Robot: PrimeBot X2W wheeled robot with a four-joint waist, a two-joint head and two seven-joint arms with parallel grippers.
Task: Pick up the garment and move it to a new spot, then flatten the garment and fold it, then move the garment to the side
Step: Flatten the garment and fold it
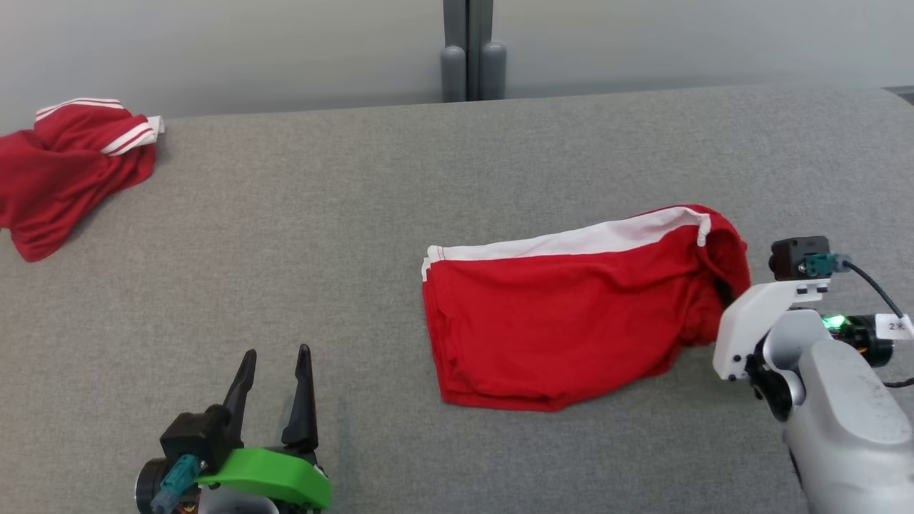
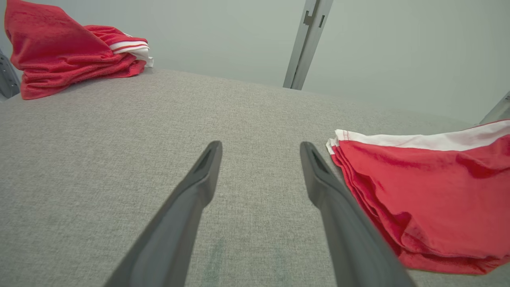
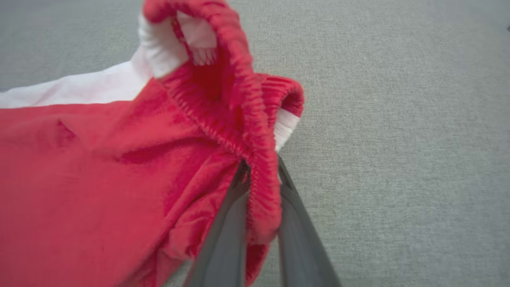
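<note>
Garments: we count two, both red with white trim. A crumpled garment sits at the far left edge of the grey counter, and the folded garment lies right of centre, well apart from it.
Tools: we count two, one at the near left and one at the folded garment's right end.
Left tool: fingers spread apart above bare counter, gripping nothing.
Right tool: fingers pinched together on the folded garment's elastic waistband.
Head view: we see both garments and their spacing, but the right arm's pale wrist hides its fingers.
Left wrist view: we see the stacked cloth layers at the folded garment's left edge.
Right wrist view: we see the grip itself, with the gathered waistband between the two fingers.
</note>
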